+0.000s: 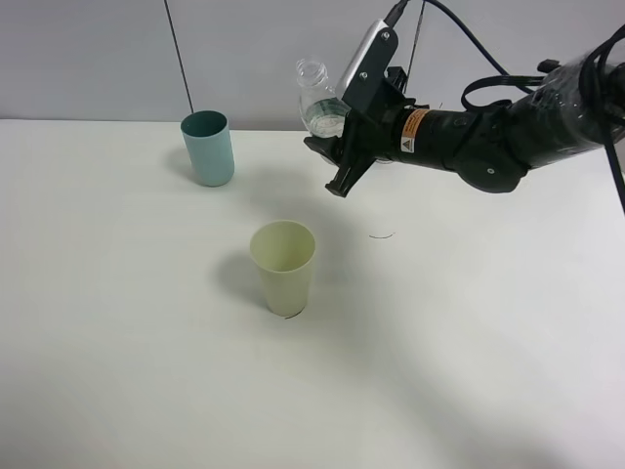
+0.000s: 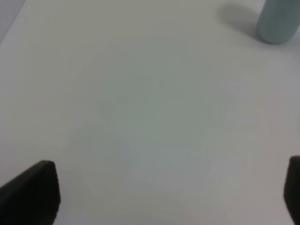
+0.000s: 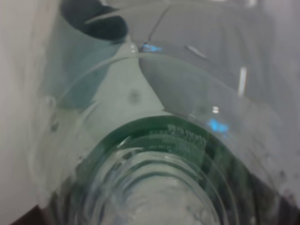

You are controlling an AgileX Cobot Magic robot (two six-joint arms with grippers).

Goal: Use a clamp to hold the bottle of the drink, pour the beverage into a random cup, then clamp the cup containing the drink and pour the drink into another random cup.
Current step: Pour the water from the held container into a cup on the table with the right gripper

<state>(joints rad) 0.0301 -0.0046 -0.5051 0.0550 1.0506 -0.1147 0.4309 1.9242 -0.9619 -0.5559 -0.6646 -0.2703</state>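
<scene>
My right gripper (image 1: pixel 338 147) is shut on the bottle (image 1: pixel 316 96), a small clear one with a dark green label. It holds the bottle tilted, high above the back of the table, with the open neck pointing up and left. In the right wrist view the bottle (image 3: pixel 159 154) fills the picture, and the beverage cannot be made out in it. The pale yellow-green cup (image 1: pixel 283 266) stands upright mid-table, below and left of the bottle. The teal cup (image 1: pixel 208 149) stands upright at the back left. My left gripper (image 2: pixel 164 197) hangs open over bare table, far from the teal cup (image 2: pixel 277 21).
The white table (image 1: pixel 117 342) runs back to a grey wall. A thin dark seam runs down that wall behind the teal cup. A small dark curved mark (image 1: pixel 381 235) lies on the table right of the yellow-green cup.
</scene>
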